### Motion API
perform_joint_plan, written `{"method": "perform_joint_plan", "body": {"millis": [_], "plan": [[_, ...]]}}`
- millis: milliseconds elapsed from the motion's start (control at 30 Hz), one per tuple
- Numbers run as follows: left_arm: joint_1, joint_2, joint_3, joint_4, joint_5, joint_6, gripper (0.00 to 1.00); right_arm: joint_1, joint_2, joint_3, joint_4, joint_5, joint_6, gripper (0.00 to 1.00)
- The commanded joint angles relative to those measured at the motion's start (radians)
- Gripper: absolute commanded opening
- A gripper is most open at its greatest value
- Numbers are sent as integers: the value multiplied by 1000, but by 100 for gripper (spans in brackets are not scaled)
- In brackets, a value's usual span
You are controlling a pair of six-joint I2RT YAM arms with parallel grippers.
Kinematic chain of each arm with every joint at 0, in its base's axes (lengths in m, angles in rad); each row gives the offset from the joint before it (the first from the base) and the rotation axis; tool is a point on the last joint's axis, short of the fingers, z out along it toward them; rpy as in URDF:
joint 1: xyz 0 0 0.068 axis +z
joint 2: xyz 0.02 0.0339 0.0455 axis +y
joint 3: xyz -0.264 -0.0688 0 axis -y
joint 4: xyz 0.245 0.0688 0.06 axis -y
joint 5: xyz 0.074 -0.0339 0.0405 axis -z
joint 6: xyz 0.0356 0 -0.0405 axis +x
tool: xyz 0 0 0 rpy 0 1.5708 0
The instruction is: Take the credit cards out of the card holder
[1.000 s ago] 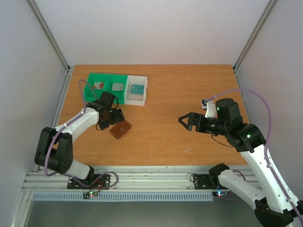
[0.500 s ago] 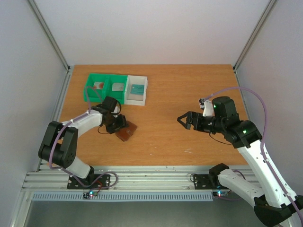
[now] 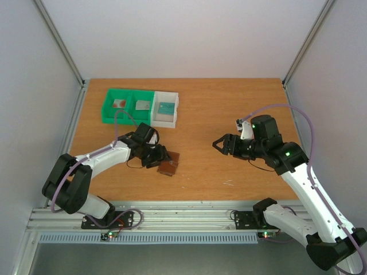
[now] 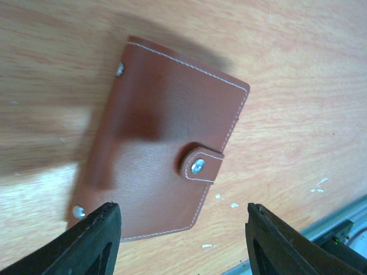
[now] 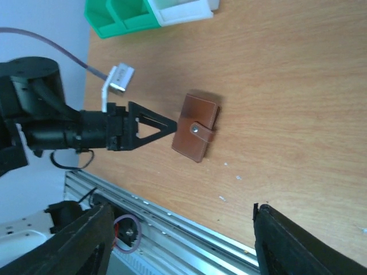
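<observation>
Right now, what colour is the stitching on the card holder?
White, against the brown card holder; the left wrist view shows it best.

No legible text, brand or number; card holder (image 4: 166, 154) cover unmarked.

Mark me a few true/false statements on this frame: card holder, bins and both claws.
1. The card holder lies closed, strap across its edge. True.
2. The right claw holds a card. False: it is open and empty.
3. A teal card lies in the white bin. True.
4. The card holder sits in the green bin. False: it lies on the table, outside the green bin.
5. The left claw is shut. False: its fingers stand wide apart by the holder.
</observation>
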Motion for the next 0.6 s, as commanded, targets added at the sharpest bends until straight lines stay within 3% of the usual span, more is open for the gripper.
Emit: {"method": "perform_joint_plan", "body": {"millis": [0, 233, 567], "plan": [[37, -1, -7, 17, -27, 24, 60, 38, 37, -43, 63, 35, 35, 62], [130, 25, -65, 113, 54, 24, 56, 181, 176, -69, 109, 138, 81, 57], [115, 75, -163, 271, 143, 26, 53, 394, 499, 12, 213, 223, 108, 55]]}}
